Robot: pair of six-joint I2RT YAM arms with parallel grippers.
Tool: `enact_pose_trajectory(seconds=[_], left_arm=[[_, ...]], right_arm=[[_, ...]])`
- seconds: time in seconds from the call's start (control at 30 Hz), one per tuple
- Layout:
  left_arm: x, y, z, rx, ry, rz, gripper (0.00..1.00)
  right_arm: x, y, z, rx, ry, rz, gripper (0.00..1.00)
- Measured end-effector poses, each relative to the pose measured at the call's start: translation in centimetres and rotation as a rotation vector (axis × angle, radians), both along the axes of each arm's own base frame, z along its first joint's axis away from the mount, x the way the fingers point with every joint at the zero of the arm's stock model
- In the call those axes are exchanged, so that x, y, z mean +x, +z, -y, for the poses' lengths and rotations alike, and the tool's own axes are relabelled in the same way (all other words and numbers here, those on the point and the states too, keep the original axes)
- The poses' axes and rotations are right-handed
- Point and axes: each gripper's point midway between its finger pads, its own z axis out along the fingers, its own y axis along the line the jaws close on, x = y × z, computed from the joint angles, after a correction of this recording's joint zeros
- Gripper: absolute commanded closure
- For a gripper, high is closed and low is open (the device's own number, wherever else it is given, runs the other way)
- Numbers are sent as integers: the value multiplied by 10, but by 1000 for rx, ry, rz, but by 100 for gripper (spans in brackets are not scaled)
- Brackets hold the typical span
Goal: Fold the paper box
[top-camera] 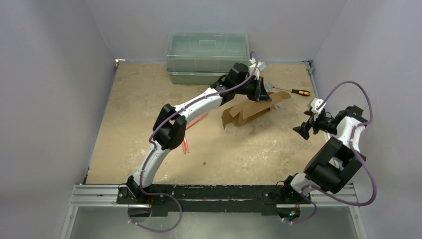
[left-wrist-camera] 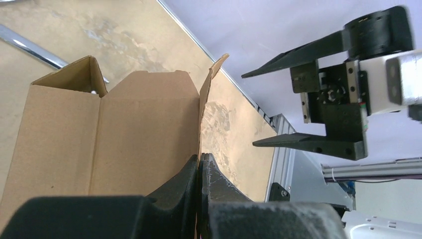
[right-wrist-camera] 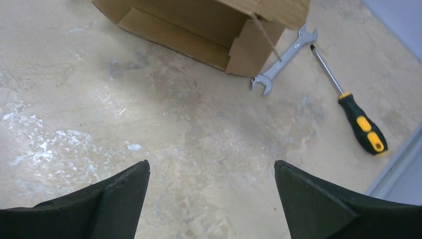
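Now mid-fold on the paper box [left-wrist-camera: 124, 134]: sits partly opened and tilted toward the far middle of the counter [top-camera: 149, 149], flaps loose and unclosed. Clamps one wall edge of the cardboard in the left end effector [left-wrist-camera: 200, 159], fingers pressed together on it. Hangs the right end effector [right-wrist-camera: 211, 169] well apart to the right, spread wide and grasping nothing, aimed at bare surface short of the box.

Looks like the stage of squaring up the body before closing the ends. Calls next, probably, for bringing the free end effector in to a loose flap and pressing it inward while bracing the held wall.

Shows a wrench [right-wrist-camera: 278, 57] at the box's corner (touching or not, cannot tell), a screwdriver [right-wrist-camera: 351, 104] just beside that, and a green bin [top-camera: 206, 57] behind. Bears no readable brand, label or writing anywhere.
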Motion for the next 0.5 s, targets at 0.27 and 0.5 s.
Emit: enact_pose_trajectory(seconds=[0.27, 0.5], left_arm=[[19, 5, -15, -31, 13, -12, 100], [17, 0, -17, -44, -14, -20, 100]], right_arm=[[13, -34, -21, 223, 166, 37, 1], [38, -32, -32, 323, 222, 48, 1]])
